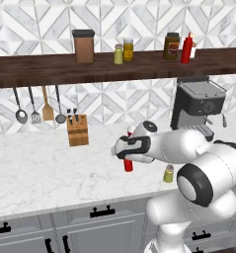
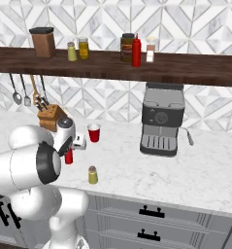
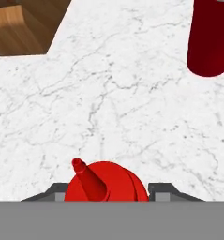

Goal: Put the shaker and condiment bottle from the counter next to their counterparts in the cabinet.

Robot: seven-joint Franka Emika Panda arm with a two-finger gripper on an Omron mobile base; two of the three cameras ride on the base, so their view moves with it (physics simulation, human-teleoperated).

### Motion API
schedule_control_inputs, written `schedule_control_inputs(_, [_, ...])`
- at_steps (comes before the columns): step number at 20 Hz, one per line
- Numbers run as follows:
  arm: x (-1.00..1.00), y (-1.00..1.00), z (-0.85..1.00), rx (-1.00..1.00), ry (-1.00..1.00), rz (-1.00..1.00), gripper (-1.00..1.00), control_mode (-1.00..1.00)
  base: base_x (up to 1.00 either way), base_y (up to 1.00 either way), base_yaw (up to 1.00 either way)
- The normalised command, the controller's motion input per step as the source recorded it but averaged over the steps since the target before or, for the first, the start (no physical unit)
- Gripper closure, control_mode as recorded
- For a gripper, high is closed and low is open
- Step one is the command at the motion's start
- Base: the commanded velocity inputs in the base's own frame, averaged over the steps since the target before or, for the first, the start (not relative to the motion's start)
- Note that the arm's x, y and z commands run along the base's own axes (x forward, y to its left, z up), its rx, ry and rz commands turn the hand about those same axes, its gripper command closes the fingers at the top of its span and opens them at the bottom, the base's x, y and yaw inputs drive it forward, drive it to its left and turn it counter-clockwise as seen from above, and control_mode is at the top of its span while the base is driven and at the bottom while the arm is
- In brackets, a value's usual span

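Observation:
The condiment bottle point(image 1: 128, 165) point(image 2: 68, 156) point(image 3: 106, 185) stands upright on the white marble counter point(image 1: 40, 173) point(image 2: 185, 170). My gripper point(image 1: 127, 148) point(image 2: 71, 143) point(image 3: 106, 191) is around its upper body from above. Both dark fingers point(image 3: 57, 191) press against its sides, so it is shut on the bottle. The yellow-green shaker point(image 1: 168, 173) point(image 2: 92, 175) stands on the counter just right of it, near the front edge. On the dark wooden cabinet point(image 1: 50, 69) point(image 2: 195, 68) above stand the counterparts, a matching shaker point(image 1: 118, 54) point(image 2: 72, 51) and a red bottle point(image 1: 187, 48) point(image 2: 136, 50).
A knife block point(image 1: 78, 130) point(image 2: 50, 116) point(image 3: 24, 28) stands behind and left of the gripper. A red cup point(image 2: 93, 132) point(image 3: 209, 42) sits just behind it. A coffee machine point(image 1: 198, 104) point(image 2: 161, 121) fills the right back. Jars point(image 1: 128, 49) and a brown canister point(image 1: 83, 46) share the shelf.

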Motion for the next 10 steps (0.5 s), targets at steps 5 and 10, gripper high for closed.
schedule_control_inputs(5, [0.0,0.0,0.35,0.0,-0.03,0.0,1.0,-1.0,0.0,0.0,0.0])
schedule_control_inputs(10, [0.0,0.0,1.0,0.0,-0.16,0.01,1.0,-1.0,0.0,0.0,0.0])
